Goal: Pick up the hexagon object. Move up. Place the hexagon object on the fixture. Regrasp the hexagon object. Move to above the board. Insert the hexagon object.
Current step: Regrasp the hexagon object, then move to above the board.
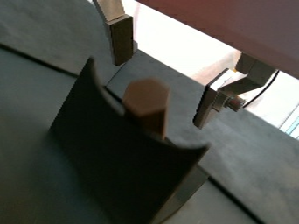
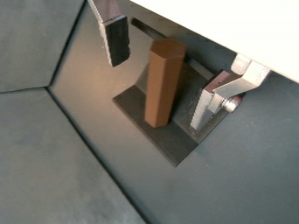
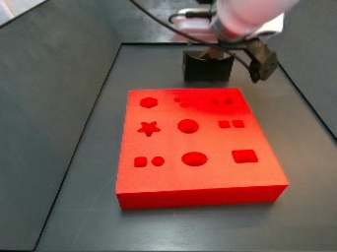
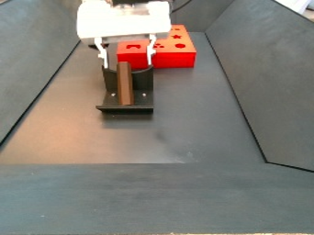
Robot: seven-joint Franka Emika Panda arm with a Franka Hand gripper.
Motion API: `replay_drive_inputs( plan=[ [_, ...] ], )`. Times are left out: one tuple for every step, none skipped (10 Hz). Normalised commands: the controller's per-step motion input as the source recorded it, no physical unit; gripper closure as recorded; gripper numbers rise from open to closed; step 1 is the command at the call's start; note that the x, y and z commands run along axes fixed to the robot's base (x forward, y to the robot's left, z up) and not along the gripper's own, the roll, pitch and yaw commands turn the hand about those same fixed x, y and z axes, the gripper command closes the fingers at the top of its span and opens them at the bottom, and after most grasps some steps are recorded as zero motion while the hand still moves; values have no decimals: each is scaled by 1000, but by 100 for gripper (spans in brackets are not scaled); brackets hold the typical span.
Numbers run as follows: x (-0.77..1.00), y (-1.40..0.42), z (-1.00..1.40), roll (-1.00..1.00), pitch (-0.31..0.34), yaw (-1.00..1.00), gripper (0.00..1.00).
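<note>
In both wrist views the gripper (image 1: 163, 79) (image 2: 163, 74) straddles the peg (image 1: 149, 103) (image 2: 163, 80), its jaws released, fingers (image 1: 121, 39) (image 2: 117, 39) apart from it. The peg stands on the fixture (image 1: 111, 144) (image 2: 176, 140).

In a side view the gripper (image 3: 227, 59) hangs over the fixture (image 3: 202, 67), beyond the board (image 3: 195, 148).

In a side view the peg (image 4: 124, 81) stands on the fixture (image 4: 125, 103), with the gripper (image 4: 124, 57) around it and the board (image 4: 175, 48) behind.

Hand (image 2: 163, 76) low, tilted — fingers spread wide.
</note>
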Motion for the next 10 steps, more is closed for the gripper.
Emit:
replay_drive_inputs(
  plan=[
    [83, 2, -592, 64, 0, 23, 0],
    [77, 0, -459, 61, 0, 33, 0],
    [77, 0, -285, 62, -5, 43, 0],
    [41, -8, -196, 58, 6, 47, 0],
    [13, -16, -171, 63, 0, 37, 0],
    [13, -16, -170, 63, 0, 37, 0],
    [13, -16, -171, 63, 0, 37, 0],
    [0, 0, 0, 0, 0, 0, 100],
    [93, -213, 1000, -54, 167, -5, 100],
    [92, -212, 1000, -52, 171, -7, 100]
  ],
)
